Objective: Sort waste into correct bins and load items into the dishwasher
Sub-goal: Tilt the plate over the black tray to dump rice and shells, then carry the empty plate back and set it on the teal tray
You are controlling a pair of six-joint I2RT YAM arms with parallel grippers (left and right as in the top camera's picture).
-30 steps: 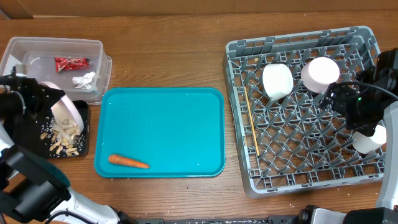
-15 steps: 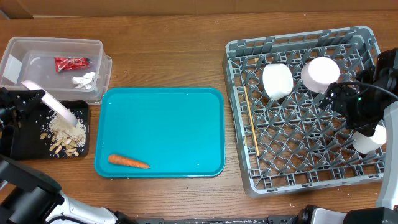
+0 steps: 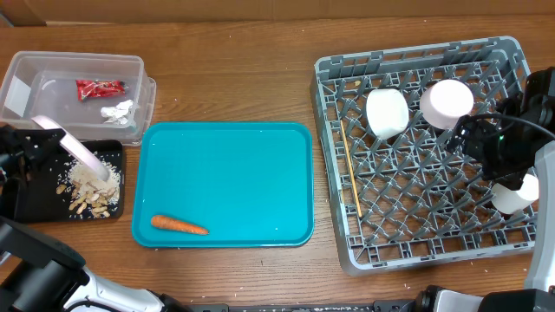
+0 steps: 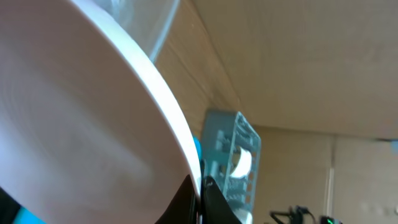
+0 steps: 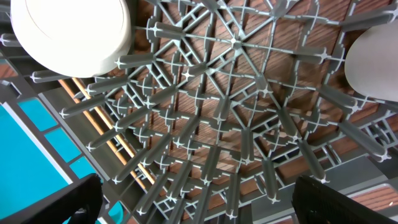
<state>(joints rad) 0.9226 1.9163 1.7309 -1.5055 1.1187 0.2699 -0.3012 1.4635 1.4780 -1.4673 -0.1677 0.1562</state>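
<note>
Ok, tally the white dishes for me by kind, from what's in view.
Small white round cups in the large grey plastic dish rack, one partly hidden: 3
Flat white round plate, tilted in the left gripper over the black rectangular tray: 1
Total: 4

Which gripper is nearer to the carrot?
Left. The left gripper holds a white plate over the black tray, up-left of the carrot; the right gripper is over the dish rack, far right.
</note>
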